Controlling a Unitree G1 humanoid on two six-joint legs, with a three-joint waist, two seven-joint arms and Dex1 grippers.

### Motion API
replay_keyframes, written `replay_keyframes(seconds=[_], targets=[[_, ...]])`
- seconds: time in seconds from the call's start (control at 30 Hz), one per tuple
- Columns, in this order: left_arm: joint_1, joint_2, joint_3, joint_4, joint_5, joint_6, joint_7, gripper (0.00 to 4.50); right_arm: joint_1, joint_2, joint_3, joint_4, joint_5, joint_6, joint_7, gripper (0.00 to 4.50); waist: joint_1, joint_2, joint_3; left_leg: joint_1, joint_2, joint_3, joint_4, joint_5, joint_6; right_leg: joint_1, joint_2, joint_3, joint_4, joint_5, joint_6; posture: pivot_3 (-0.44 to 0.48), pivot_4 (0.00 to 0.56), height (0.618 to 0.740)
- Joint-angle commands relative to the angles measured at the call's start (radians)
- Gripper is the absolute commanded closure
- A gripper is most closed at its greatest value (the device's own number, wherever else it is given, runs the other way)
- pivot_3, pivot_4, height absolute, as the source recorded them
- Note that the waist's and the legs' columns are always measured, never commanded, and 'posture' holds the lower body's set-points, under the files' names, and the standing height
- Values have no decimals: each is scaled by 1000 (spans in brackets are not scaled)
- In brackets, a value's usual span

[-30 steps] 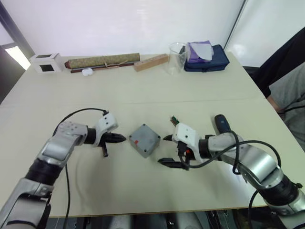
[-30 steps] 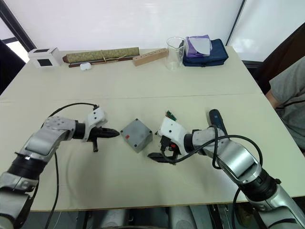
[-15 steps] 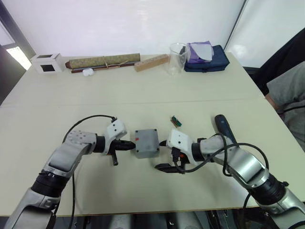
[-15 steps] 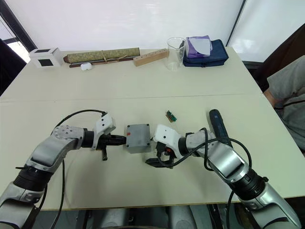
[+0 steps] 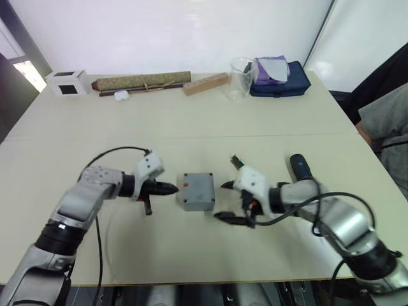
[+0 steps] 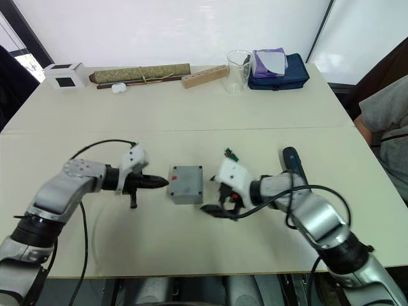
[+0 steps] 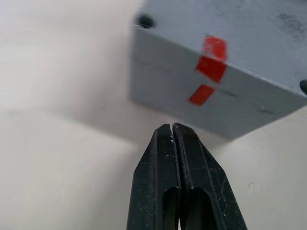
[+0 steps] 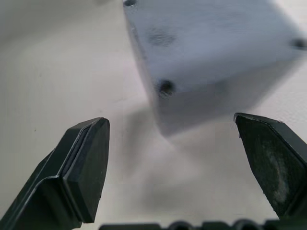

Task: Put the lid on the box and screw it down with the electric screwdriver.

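Since half a second ago both arms have pulled back a little from the box (image 5: pixel 198 190), so there is now a gap on each side of it. A second ago the box sat turned like a diamond; now its sides sit square between the two arms.

The left gripper (image 7: pixel 172 128) has its jaws pressed together, with the tip just beside the box wall. The right gripper (image 8: pixel 172 158) has its jaws wide apart, with the box in front of them but not touched.

The box sits in the middle of the pale bench (image 5: pixel 191 121), with the lid (image 6: pixel 187 174) already on top. From the head it looks like a plain grey block with a tiny red mark. The left wrist view shows more: red tape patches (image 7: pixel 209 67) crossing from the lid onto the side wall, and a thin seam line. The right wrist view shows round screw holes (image 8: pixel 166 87) at the corners. The plastic is smooth and dull.

The electric screwdriver (image 5: pixel 300 167), a dark round stick, lies on the bench behind the right arm.
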Motion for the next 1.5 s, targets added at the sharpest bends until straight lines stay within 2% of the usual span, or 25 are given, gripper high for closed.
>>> replay_keyframes(seconds=[0.03,0.1,0.23,0.37,0.47,0.57,0.7,0.73,0.77,0.87,1.5], targets=[[-66,-38,126,-69,-107,19,47,4500,66,83,-247,-105,146,60,-93,48,-2,0,0,0,0,0,0,0,0,0,0,0,0,0,0,0,150,740],[-74,-52,141,-114,-146,33,48,4500,90,125,-317,-119,171,115,-167,48,-3,0,0,0,0,0,0,0,0,0,0,0,0,0,0,0,150,740],[-97,-55,107,-169,-185,79,40,4500,95,182,-378,-80,237,172,-235,48,-12,0,0,2,0,1,0,0,0,0,0,2,2,0,0,0,150,740],[-127,-37,40,-175,-218,137,-23,4500,166,161,-320,-81,184,107,-230,48,-7,0,0,3,0,0,0,0,0,0,2,2,3,0,0,0,150,740],[-109,3,-69,-172,-111,56,-53,4500,270,139,-230,-73,81,11,-241,48,-6,0,0,2,0,1,0,0,0,0,1,2,3,0,0,0,150,740],[-94,12,-75,-174,-118,40,-68,4500,321,145,-198,-64,48,-51,-248,48,-9,0,0,2,0,1,0,0,0,0,1,2,2,0,0,0,150,740],[-89,16,-82,-174,-112,27,-76,4500,342,156,-168,-17,3,-125,-257,996,-9,0,0,3,0,1,0,0,0,0,1,2,2,0,0,0,150,740],[-88,16,-81,-173,-113,26,-76,4500,339,161,-163,-6,-7,-144,-259,1479,-8,0,0,3,0,1,0,0,0,0,2,2,2,0,0,0,150,740],[-87,16,-79,-173,-114,27,-76,4500,336,167,-160,3,-11,-155,-263,1703,-8,0,0,3,0,1,0,0,0,0,2,2,2,0,0,0,150,740],[-84,17,-79,-171,-113,25,-77,4500,326,179,-153,22,-23,-177,-269,2749,-7,0,0,3,0,1,0,0,0,0,2,2,2,0,0,0,150,740],[-51,12,-81,-180,-101,16,-47,4500,268,185,-91,100,-73,-225,-260,2749,-6,0,0,3,0,1,0,0,0,0,1,2,2,0,0,0,150,740]])
